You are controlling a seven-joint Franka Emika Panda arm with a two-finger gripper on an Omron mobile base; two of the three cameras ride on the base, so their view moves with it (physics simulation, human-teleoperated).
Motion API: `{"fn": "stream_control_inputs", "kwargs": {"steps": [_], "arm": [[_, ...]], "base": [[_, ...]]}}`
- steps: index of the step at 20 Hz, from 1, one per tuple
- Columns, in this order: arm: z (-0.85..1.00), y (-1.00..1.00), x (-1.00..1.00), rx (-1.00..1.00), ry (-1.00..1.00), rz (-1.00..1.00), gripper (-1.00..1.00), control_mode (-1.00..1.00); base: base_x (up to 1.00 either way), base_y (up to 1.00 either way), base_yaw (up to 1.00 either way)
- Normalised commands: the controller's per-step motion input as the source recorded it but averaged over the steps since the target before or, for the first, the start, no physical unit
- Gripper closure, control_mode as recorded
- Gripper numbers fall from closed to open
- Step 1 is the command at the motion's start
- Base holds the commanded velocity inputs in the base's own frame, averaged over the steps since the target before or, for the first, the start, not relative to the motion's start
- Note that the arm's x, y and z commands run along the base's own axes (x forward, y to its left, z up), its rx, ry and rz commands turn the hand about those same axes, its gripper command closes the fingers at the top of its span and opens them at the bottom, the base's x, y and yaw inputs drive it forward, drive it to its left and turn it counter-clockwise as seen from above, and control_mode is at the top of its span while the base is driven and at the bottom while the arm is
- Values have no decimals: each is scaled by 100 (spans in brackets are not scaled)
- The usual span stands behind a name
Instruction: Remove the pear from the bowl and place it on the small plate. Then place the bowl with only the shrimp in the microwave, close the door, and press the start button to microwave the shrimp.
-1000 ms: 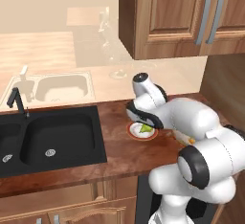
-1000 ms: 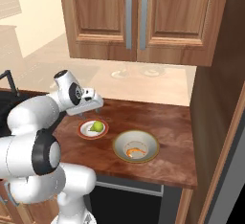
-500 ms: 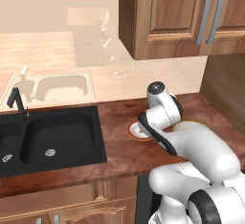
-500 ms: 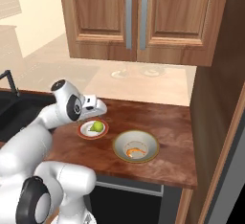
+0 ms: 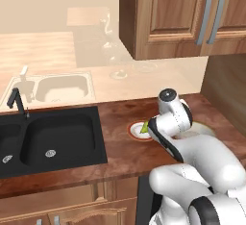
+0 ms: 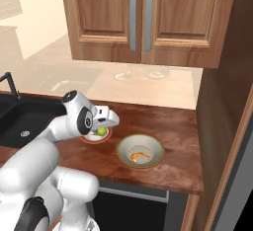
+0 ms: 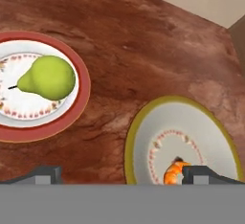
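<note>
Black is the sink point(image 5: 53, 140) at the far left, sunk into the reddish-brown wooden table point(image 6: 173, 121), with a dark tap point(image 5: 17, 101) at its back edge. To its right, on the table, sits the small plate point(image 7: 79, 108) with its red rim, and the pear point(image 7: 48, 78) lies on its side in the middle of it, stalk pointing away from the bowl. That suggests the first part of the job is done: the fruit is out and lies flat on the plate, where it should not roll.

Just beside the plate, further right, is the bowl point(image 6: 126, 146), cream with a gold rim, standing apart from the plate without touching it. Inside it lies the shrimp point(image 7: 173, 173), alone, near the middle of the bottom.

The tool point(image 7: 122, 175) hangs above the gap between plate and bowl, its two tips spread wide and pinching nothing; one tip shows over the table below the plate, the other over the bowl near the shrimp. From the right base camera the hand point(image 6: 105, 118) sits above the plate's near side, tilted down toward the table.

The likely next step is taking the bowl by its rim, since the wide spread suits a thin edge. Wooden cabinets point(image 6: 141, 18) hang above.
</note>
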Motion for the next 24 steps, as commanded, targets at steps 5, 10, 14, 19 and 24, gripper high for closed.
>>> {"fn": "stream_control_inputs", "kwargs": {"steps": [5, 10, 14, 19, 24], "arm": [[-31, -12, 3, 0, 15, 0, -100, -100], [-7, -38, 0, 0, 4, -4, -100, -100], [-2, -24, 0, 0, 2, -8, -100, -100], [-19, -15, 0, 0, 8, -8, -100, -100], [-27, -1, 2, 0, 10, -7, -100, -100]], "base": [[0, 0, 0], [0, 0, 0], [0, 0, 0], [0, 0, 0], [0, 0, 0]]}}
